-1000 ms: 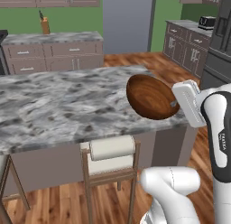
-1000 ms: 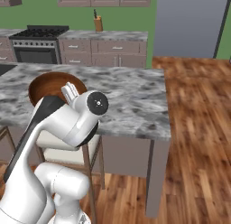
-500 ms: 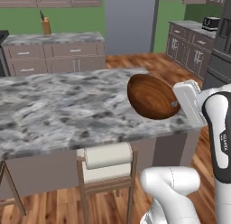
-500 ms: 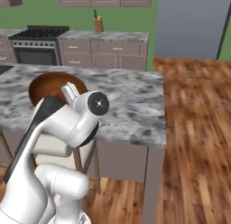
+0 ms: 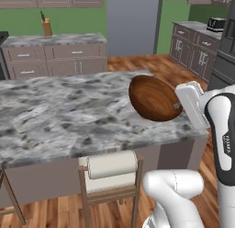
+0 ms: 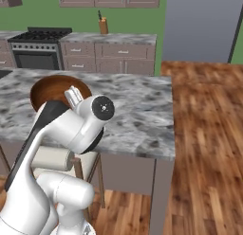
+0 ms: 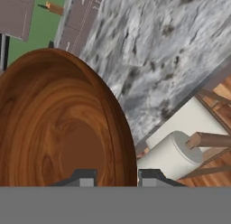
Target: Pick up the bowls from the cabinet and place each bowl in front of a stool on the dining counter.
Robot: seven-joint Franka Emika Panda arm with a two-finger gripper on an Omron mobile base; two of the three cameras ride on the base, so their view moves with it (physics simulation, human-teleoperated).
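Holding a bowl over the marble

Spanning both base views, the tabletop (image 5: 64,116) has a stool (image 5: 111,174) tucked below. Hand view alone shows the hand (image 7: 116,177) clamped across the rim of the tilted bowl (image 5: 153,98).

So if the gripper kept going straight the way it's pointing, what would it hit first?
Probably the grey-white marbled dining counter. The gripper, clamped on the rim of the dark reddish-brown wooden bowl, points along the countertop; the height above it is unclear.
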